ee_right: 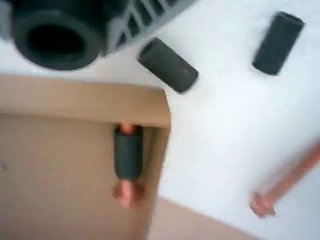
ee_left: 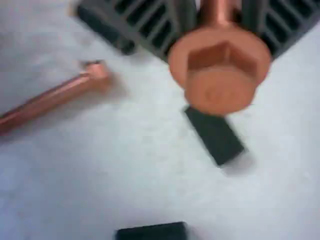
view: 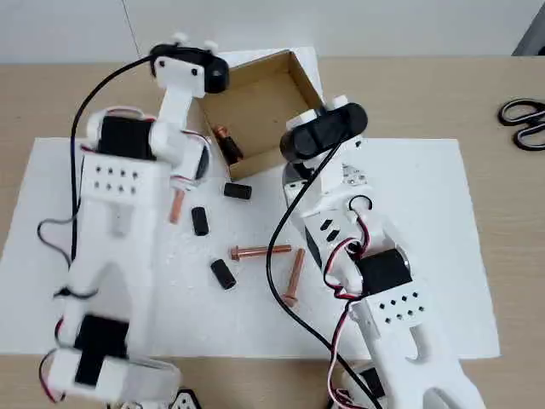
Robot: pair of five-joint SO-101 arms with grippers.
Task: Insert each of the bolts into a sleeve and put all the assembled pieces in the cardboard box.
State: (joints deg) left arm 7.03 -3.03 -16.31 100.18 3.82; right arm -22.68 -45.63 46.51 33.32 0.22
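**Mia:** Where are the bolts?

**Sam:** One copper bolt point(ee_left: 220, 75) is in the left claw point(ee_left: 218, 15). The claw is closed tight on its stem, and its six-sided head sticks out of the dark jaws. From above, it hangs over the white sheet point(view: 443, 256), just beside the middle sleeve point(view: 199, 221).

**Mia:** And the other bolts?

**Sam:** Two lie flat on the sheet between the two arms. The long-lying bolt point(view: 260, 252) and the slanted bolt point(view: 294, 277) are just beside each other.

**Mia:** What about the sleeves?

**Sam:** They are short black tubes. The right claw point(ee_right: 65, 15) is closed on one, the held sleeve point(ee_right: 55, 35), and its round hole shows. It is up above the edge of the cardboard box point(ee_right: 75, 100). Three more lie loose on the sheet. The top sleeve point(view: 238, 191) is near the box wall. The middle sleeve is a little below it. The low sleeve point(view: 223, 274) is near the head of the long-lying bolt.

**Mia:** Is anything in the box?

**Sam:** Yes. One finished piece point(view: 228, 145), a bolt with a sleeve around it, lies inside the box, close to the wall by a corner. Copper pokes out of both ends of its sleeve.

**Mia:** What else is there?

**Sam:** The sheet lies on a wooden table point(view: 426, 94). A pair of scissors point(view: 524, 119) rests on the bare wood, well apart from everything.
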